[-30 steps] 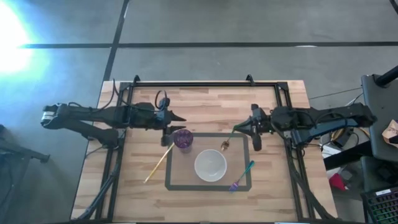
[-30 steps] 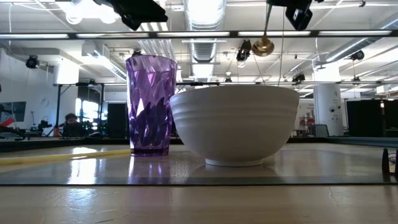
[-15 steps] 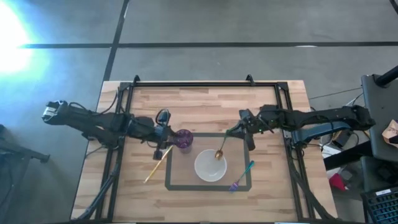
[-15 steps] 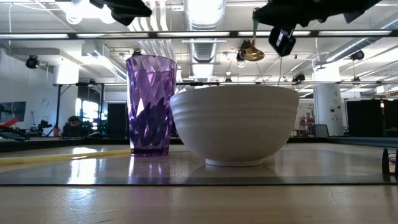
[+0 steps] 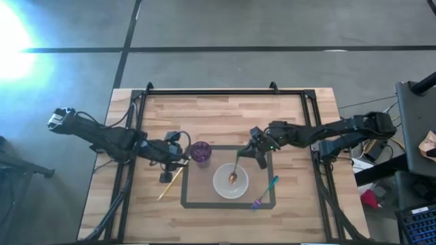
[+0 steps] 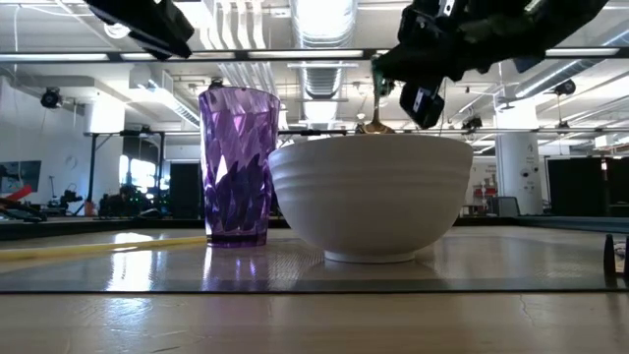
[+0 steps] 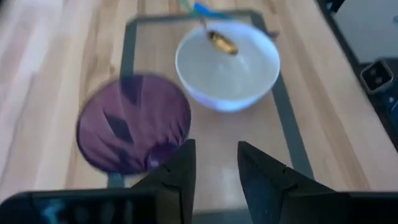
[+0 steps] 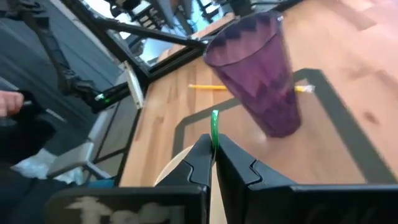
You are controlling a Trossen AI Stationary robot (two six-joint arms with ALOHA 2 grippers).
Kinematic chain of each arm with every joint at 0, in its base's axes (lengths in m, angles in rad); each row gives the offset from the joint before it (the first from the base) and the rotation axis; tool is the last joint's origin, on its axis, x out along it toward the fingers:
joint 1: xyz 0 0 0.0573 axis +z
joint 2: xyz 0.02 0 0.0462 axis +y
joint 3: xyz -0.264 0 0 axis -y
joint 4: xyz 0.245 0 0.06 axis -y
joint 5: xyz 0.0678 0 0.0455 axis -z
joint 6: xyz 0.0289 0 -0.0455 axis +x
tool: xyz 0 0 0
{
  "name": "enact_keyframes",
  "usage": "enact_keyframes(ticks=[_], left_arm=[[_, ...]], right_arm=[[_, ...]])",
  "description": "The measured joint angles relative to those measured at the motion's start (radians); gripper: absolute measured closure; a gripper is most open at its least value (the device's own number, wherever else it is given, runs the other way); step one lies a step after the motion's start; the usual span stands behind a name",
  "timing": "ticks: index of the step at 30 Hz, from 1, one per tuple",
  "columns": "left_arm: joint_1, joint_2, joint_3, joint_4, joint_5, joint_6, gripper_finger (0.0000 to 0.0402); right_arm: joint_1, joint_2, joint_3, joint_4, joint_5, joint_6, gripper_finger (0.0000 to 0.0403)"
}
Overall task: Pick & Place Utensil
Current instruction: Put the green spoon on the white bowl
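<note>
Right claw (image 5: 256, 151) (fully closed) pinches spoon (image 5: 236, 171) over bowl (image 5: 230, 182).

Pale butcher-block wooden table top (image 5: 225, 116), framed by a black metal rail (image 5: 211, 90). Upright faceted purple translucent plastic tumbler (image 5: 200, 151), standing at the dark-bordered grey rectangular mat's (image 5: 262, 151) corner. Long yellow pencil-like stick (image 5: 172, 182), lying diagonally on the wood beside that mat. Grey concrete floor (image 5: 238, 27) beyond.
</note>
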State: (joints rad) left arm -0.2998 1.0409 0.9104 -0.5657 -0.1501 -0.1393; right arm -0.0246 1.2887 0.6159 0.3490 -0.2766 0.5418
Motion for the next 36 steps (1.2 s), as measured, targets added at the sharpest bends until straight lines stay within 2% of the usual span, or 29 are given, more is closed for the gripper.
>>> enact_keyframes(ticks=[12,19,36], left_arm=[[-0.089,0.002,-0.006,-0.224,-0.001,-0.281,0.0292],[-0.128,0.002,-0.072,-0.23,0.01,-0.408,0.0293],[-0.165,0.002,-0.22,-0.171,0.037,-0.639,0.0298]], right_arm=[[0.0,0.143,0.0,0.059,-0.015,0.03,0.0392],[0.0,0.18,0.001,0.11,-0.014,0.031,0.0392],[0.0,0.212,0.001,0.096,0.025,-0.011,0.0392]])
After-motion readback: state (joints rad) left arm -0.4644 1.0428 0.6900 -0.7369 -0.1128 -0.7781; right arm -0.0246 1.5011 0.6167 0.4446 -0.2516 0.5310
